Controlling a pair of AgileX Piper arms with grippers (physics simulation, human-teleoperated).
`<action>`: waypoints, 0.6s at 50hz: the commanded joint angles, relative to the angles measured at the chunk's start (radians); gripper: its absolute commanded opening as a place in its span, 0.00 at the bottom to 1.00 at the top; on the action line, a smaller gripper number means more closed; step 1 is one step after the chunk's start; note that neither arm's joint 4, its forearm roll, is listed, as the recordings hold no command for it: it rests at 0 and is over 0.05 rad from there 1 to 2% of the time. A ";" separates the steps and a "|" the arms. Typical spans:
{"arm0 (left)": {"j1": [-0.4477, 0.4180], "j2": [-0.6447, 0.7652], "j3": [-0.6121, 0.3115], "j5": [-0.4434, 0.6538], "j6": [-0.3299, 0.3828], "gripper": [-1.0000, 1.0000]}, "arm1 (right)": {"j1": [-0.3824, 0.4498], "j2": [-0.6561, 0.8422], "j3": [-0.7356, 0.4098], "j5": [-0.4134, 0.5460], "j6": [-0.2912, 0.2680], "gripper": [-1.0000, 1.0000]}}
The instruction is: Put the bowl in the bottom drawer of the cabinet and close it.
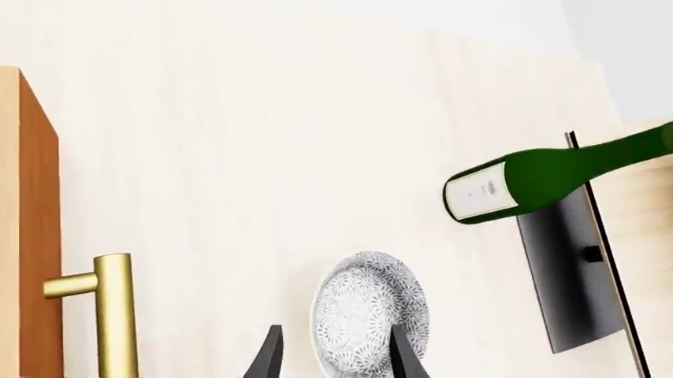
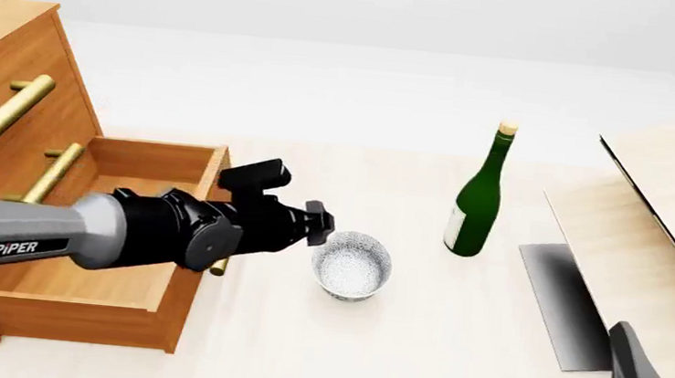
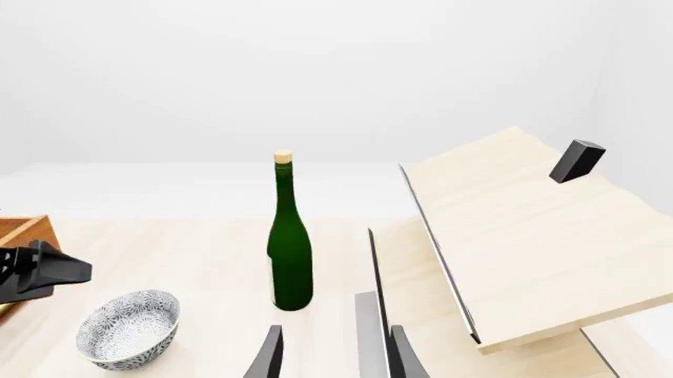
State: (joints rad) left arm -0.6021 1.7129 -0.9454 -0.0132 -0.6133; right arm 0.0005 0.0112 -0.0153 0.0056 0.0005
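Left tool [image 2: 320, 224] seemingly just beside bowl [image 2: 352, 264]

Left gripper [image 1: 334, 356] open; right gripper [image 3: 334, 354] seemingly open, low.

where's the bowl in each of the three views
Left wrist view: the bowl sits at the lower edge, just beyond the left claw.
Front view: the bowl stands on the table near the middle, right of the open bottom drawer, close to the left claw.
Right wrist view: the bowl is in the lower left corner.
Shared landmark: the green bottle, in all three views.
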 commanded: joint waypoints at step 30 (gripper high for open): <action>0.008 0.150 0.020 -0.105 -0.083 1.00 | 0.000 0.000 0.000 0.000 0.000 1.00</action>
State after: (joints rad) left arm -0.6034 1.8178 -0.9510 -0.0798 -0.6659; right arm 0.0005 0.0111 -0.0153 0.0056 0.0004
